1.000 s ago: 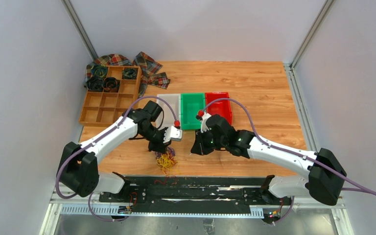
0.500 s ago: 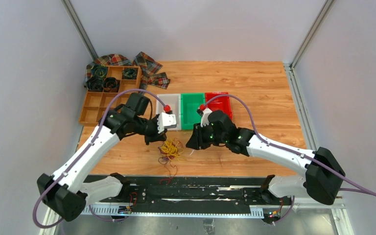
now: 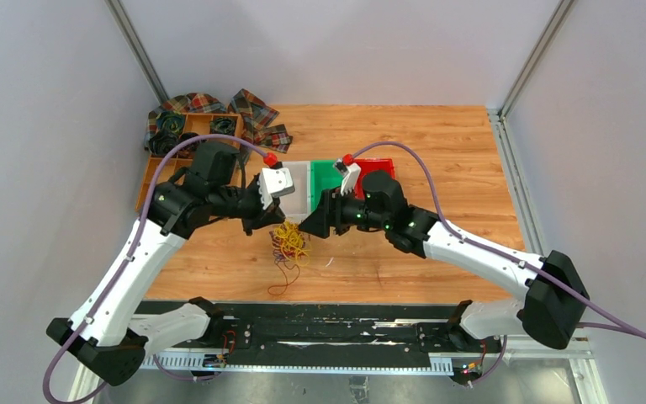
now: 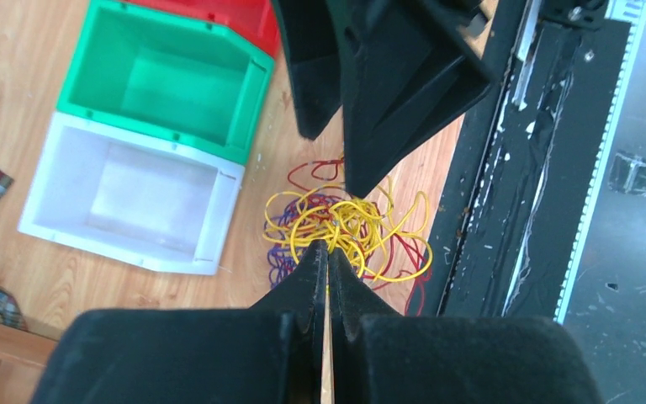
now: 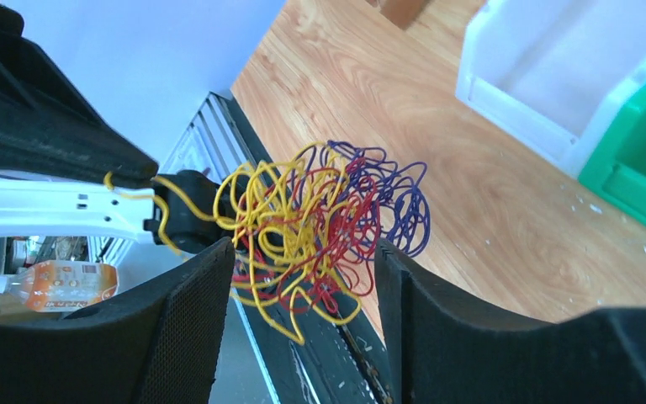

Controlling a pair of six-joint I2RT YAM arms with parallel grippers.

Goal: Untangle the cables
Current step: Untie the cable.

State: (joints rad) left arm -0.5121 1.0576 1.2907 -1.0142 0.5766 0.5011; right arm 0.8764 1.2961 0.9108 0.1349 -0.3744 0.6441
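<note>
At centre frame, a light, limp clump of cables [image 3: 289, 241] is pinched by a yellow strand in the left gripper [image 4: 326, 251], with the right gripper [image 5: 301, 252] spread just short of it; a loose outer loop is judged the best hold.

From above, the left arm [image 3: 181, 206] hid part of the wooden tray [image 3: 195, 124] at 10 o'clock, and single strands of the cables [image 3: 289, 244] were too fine to trace. The left wrist view cut the red bin [image 4: 227, 15] at 12 o'clock.
</note>
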